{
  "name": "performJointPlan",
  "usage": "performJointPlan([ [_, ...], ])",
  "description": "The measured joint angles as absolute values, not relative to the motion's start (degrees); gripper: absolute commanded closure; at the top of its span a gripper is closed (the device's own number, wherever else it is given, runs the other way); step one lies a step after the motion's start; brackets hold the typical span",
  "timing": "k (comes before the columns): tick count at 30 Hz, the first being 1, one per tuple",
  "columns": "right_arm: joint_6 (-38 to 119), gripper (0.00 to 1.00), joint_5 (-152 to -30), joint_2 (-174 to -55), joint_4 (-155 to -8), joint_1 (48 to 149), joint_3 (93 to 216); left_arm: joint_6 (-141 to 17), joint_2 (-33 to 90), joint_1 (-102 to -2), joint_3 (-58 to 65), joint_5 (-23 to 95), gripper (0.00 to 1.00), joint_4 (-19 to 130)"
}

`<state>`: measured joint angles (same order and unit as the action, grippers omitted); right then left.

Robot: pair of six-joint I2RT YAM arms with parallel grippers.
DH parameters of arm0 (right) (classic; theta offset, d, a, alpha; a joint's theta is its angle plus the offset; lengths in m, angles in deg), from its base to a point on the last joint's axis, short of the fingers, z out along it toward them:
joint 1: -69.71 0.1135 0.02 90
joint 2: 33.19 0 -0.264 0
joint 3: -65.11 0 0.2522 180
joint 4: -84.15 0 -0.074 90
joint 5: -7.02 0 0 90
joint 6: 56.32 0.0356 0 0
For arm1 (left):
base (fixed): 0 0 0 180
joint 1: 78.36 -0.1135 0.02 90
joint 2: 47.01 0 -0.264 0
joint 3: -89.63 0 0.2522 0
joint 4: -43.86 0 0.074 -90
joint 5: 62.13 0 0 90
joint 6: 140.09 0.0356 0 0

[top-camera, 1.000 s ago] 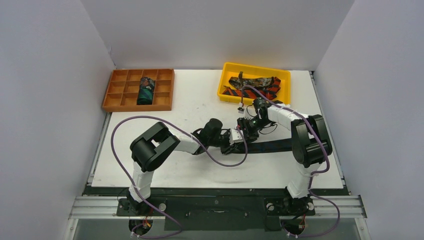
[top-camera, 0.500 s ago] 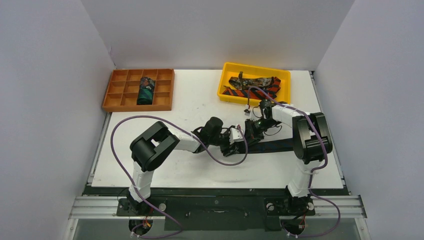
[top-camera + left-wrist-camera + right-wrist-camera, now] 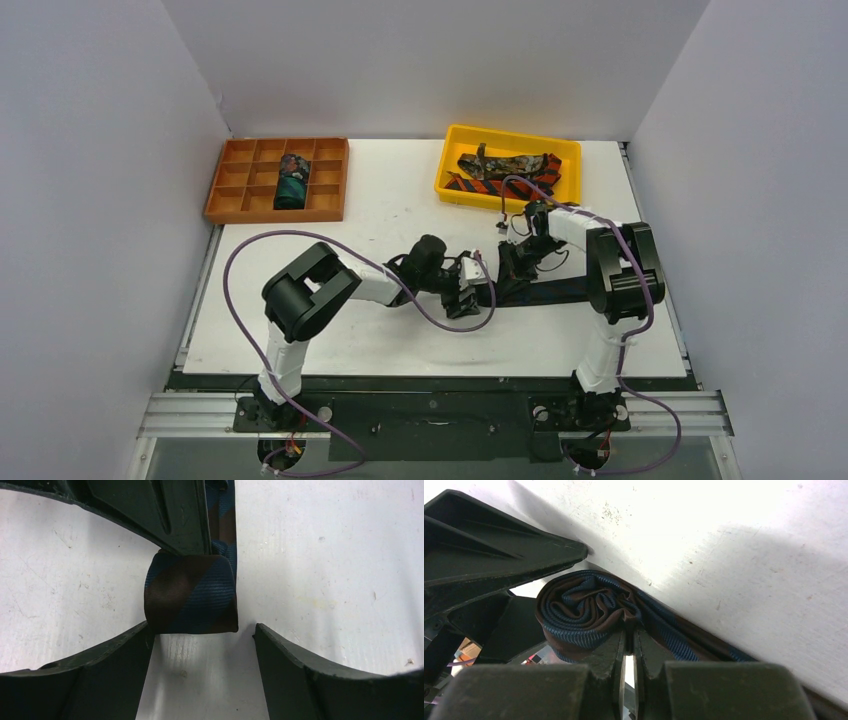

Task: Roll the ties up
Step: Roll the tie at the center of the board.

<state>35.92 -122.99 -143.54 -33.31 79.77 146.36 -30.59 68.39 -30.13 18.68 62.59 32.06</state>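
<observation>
A navy tie with brown stripes (image 3: pixel 545 291) lies flat on the table, and its left end is wound into a roll (image 3: pixel 190 595). My left gripper (image 3: pixel 202 629) is open, with a finger on each side of the roll's near edge. My right gripper (image 3: pixel 630 632) is shut on the fabric at the roll's core (image 3: pixel 579 610), and one of its fingers (image 3: pixel 165 510) shows just behind the roll. From above, the two grippers meet at the roll (image 3: pixel 487 290). A red-orange striped tie (image 3: pixel 470 185) and a mottled brown tie (image 3: pixel 510 163) lie in the yellow bin (image 3: pixel 572 150). A dark teal roll (image 3: pixel 292 180) sits in the orange tray (image 3: pixel 230 185).
The yellow bin stands at the back right, close behind the right arm. The orange compartment tray stands at the back left. Purple cables (image 3: pixel 240 260) loop over both arms. Grey walls close in the table on three sides.
The right wrist has swung a little to the right and turned with the roll. The left gripper has shifted slightly toward the near edge. The tie's flat part looks shorter.
</observation>
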Motion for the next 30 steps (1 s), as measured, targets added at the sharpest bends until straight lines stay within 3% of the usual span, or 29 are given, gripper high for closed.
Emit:
performJointPlan([
  [5, 35.94, 1.00, -121.98, -143.71, -32.68, 80.30, 146.99, -32.82, 70.51, -29.98, 17.22, 62.83, 0.27, 29.06],
  [7, 35.94, 1.00, -121.26, -143.71, -32.37, 80.71, 147.32, -34.02, 71.93, -29.81, 16.32, 62.81, 0.30, 26.96],
  [17, 35.83, 1.00, -120.50, -143.71, -32.05, 81.44, 147.82, -37.80, 75.49, -29.32, 14.22, 65.35, 0.81, 21.96],
  [23, 35.02, 0.64, -121.85, -142.53, -32.90, 81.41, 146.91, -34.59, 72.87, -29.28, 15.47, 63.38, 0.89, 26.83],
  [30, 34.45, 0.53, -126.13, -134.10, -34.76, 79.77, 141.83, -31.92, 69.48, -28.80, 17.76, 60.41, 0.89, 31.12],
])
